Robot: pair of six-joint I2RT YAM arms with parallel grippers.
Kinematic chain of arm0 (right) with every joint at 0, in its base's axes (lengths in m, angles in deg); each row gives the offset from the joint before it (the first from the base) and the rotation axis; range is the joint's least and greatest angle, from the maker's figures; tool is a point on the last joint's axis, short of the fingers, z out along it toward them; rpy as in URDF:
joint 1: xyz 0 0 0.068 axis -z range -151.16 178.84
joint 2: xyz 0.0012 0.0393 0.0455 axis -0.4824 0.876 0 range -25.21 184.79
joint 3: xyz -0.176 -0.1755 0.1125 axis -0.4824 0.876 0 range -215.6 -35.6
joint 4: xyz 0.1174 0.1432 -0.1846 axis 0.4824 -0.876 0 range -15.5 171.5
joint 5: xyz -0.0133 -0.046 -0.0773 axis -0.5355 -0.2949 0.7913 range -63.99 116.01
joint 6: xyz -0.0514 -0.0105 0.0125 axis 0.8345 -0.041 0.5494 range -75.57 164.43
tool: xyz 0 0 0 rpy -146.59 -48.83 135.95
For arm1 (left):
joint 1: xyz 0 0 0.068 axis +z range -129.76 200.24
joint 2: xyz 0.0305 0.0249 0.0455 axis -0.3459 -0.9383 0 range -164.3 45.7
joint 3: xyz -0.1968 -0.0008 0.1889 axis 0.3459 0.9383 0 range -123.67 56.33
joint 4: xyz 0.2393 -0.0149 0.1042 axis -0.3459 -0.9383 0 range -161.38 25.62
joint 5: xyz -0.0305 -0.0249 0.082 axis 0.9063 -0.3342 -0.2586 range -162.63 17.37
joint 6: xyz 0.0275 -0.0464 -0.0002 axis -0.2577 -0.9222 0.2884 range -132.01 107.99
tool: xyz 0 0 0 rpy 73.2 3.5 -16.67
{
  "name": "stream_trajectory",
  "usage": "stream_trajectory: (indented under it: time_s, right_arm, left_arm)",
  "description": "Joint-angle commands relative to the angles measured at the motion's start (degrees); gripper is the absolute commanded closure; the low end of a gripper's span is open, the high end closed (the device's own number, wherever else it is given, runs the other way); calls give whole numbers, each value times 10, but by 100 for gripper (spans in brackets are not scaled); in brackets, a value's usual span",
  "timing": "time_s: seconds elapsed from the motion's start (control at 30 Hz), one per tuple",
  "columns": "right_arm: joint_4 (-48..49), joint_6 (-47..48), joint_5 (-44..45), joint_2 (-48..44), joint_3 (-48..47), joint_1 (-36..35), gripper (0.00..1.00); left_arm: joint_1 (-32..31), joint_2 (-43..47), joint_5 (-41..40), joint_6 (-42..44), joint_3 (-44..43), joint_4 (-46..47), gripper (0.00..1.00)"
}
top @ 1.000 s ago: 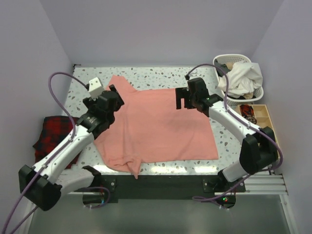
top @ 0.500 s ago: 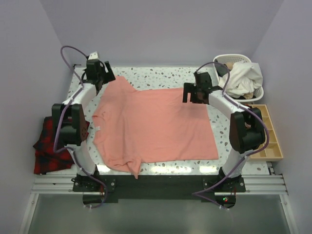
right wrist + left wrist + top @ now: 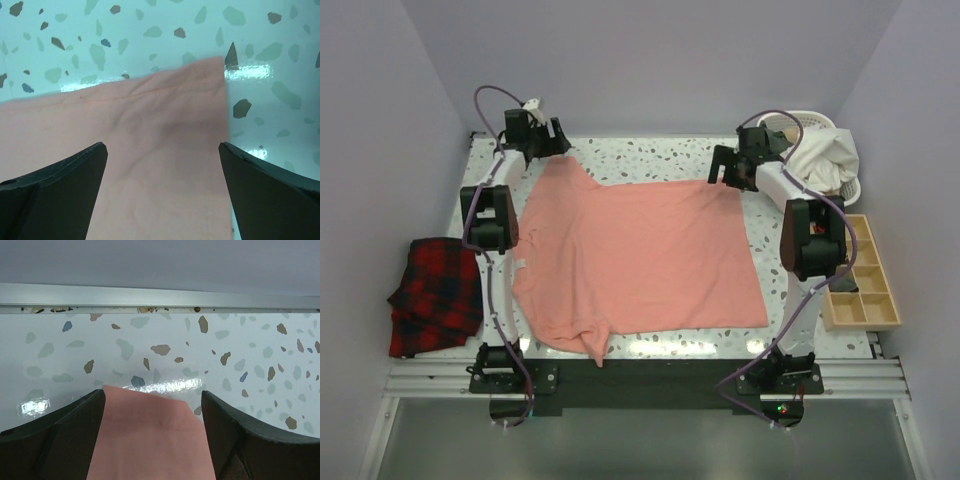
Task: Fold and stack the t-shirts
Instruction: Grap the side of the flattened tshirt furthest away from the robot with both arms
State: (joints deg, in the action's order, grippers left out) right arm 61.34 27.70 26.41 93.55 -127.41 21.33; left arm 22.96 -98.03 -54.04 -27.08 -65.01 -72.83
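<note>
lying crosswise, t-shirt (image 3: 640, 255) collar seemingly left, hem right

The t-shirt (image 3: 640, 250) below me was plain salmon-pink, my tabletop (image 3: 650, 155) white with brown, grey and blue flecks, the cloth (image 3: 435, 295) red-and-black plaid, the basket (image 3: 818, 119) apparently white.

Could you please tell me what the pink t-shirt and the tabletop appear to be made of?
Pink t-shirt: seemingly thin, matte cloth; it lies limp with soft wrinkles. Tabletop: glossy terrazzo-look stone or laminate, undecidable; coloured flecks on white, bright reflections.
</note>
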Motion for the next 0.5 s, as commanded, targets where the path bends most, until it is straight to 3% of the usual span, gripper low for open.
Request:
stream_trajectory:
  time_s: [0.0,0.27,0.47]
  right_arm:
    - [-7,9,-19,22,-57,13,1]
    - [-12,19,-11,36,-66,27,1]
    - [-9,21,-15,49,-69,32,1]
  left_arm:
    - [10,-21,49,36,-57,-23,17]
    - [12,-3,-30,94,-29,-73,14]
    - [12,-33,-16,100,-45,-82,15]
